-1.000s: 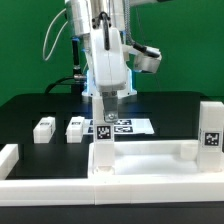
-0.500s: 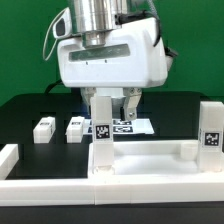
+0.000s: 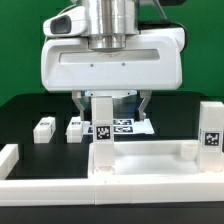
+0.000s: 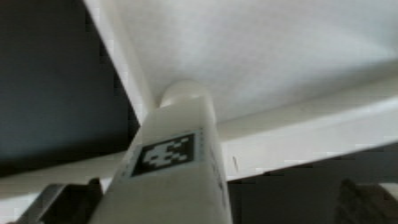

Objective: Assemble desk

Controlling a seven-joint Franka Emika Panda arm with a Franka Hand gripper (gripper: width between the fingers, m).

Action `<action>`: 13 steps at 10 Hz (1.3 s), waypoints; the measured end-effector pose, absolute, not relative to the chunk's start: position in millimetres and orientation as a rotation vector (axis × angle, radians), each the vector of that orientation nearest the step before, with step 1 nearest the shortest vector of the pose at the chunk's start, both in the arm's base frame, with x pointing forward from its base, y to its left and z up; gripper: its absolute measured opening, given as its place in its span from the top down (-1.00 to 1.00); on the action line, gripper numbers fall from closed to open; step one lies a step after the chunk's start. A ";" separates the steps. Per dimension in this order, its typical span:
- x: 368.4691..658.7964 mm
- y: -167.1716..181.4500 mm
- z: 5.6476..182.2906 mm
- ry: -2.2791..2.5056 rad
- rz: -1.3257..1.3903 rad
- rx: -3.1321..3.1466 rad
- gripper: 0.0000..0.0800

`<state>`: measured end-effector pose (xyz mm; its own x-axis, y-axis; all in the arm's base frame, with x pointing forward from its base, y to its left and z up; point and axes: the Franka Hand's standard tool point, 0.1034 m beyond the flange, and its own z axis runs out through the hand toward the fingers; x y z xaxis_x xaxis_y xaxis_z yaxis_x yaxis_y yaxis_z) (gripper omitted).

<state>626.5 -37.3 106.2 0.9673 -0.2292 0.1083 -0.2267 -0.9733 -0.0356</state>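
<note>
The white desk top (image 3: 150,160), a wide tray with a raised rim, lies at the front. One block leg (image 3: 103,125) with a square tag stands upright at its near left corner; it also shows in the wrist view (image 4: 178,160). My gripper (image 3: 112,103) hangs straight over this leg, open, one finger on each side and gaps between. In the wrist view the gripper (image 4: 214,208) straddles the leg with dark fingers (image 4: 63,205) clear of it. A second leg (image 3: 211,125) stands upright at the right corner. Two more legs (image 3: 43,128) (image 3: 75,128) lie on the black table.
The marker board (image 3: 128,127) lies on the table behind the held-over leg. A long white border rail (image 3: 110,195) runs along the front, another piece (image 3: 8,156) at the exterior view's left. The big white hand body hides the middle of the back.
The hand has turned about its vertical axis, now broadside to the exterior camera, and sits over the upright left leg with its fingers on either side. The parts have not moved.
</note>
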 end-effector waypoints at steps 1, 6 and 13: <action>626.3 -37.7 106.0 0.371 -0.174 -3.091 -0.62; 625.6 -41.3 105.2 0.722 -0.167 -3.017 0.26; 626.9 -43.0 103.0 1.893 -0.070 -2.276 0.27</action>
